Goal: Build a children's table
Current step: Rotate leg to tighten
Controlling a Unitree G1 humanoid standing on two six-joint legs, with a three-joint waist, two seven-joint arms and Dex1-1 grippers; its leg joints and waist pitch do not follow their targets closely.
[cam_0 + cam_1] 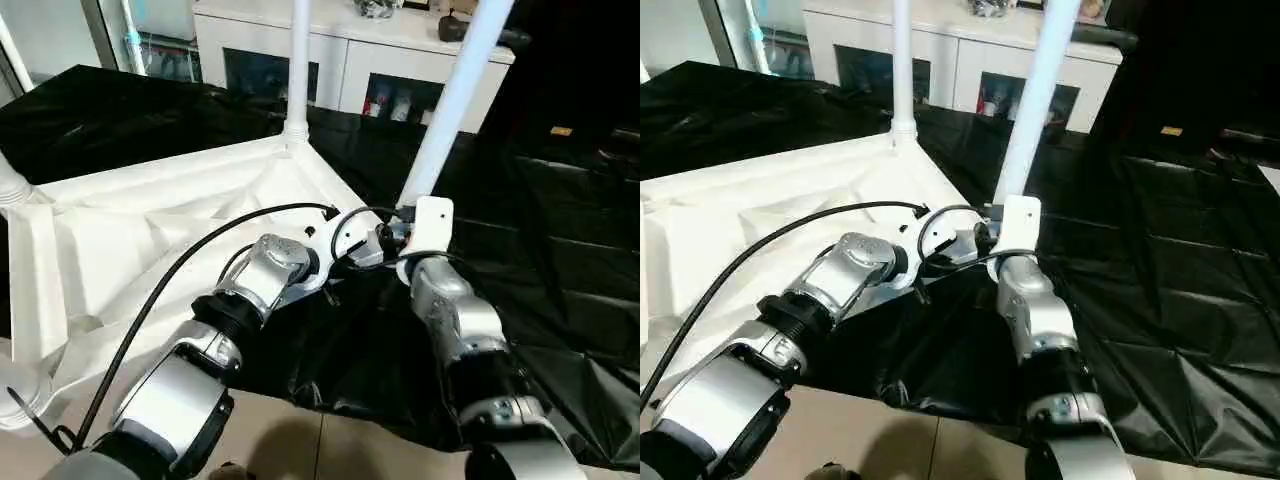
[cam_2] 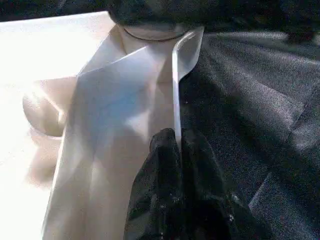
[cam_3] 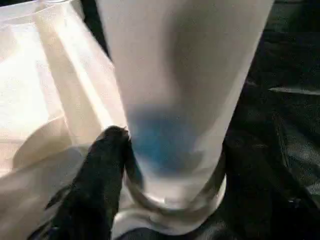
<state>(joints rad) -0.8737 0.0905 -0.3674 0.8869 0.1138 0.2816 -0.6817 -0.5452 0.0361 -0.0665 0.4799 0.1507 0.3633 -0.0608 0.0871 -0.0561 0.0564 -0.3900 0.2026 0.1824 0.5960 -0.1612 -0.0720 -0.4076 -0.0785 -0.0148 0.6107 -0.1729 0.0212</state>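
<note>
- So the white plastic rectangular tabletop (image 1: 150,230) lies upside down, ribbed underside up, on a black crinkled plastic sheet (image 1: 560,260) spread over a pale tiled floor (image 1: 300,440).
- One long tapered white tube leg (image 1: 298,60) stands upright in the far corner socket, and another white tube leg (image 1: 455,100) rises at a slant from the near right corner, right where both arms meet.
- At the left edge of the head views, the foot of a third leg (image 1: 12,185) sits in its socket.
- Left gripper (image 2: 177,145) is pinched shut on the thin white edge of the tabletop's corner, its black fingers (image 2: 155,175) pressed together with the plastic rim between them.
- Right gripper (image 3: 165,165) sits around the bottom of the slanted leg, jaws apart at about the tube's width; one black finger (image 3: 105,165) lies against the tube's side just above the round socket collar (image 3: 170,210). Can't tell if it's actually squeezing.
- A black cable (image 1: 170,270) loops over the left forearm and across the tabletop.
- Behind the sheet is a white cabinet with glass doors (image 1: 350,60), with small stuff on its top and shelves, too small to make out.
</note>
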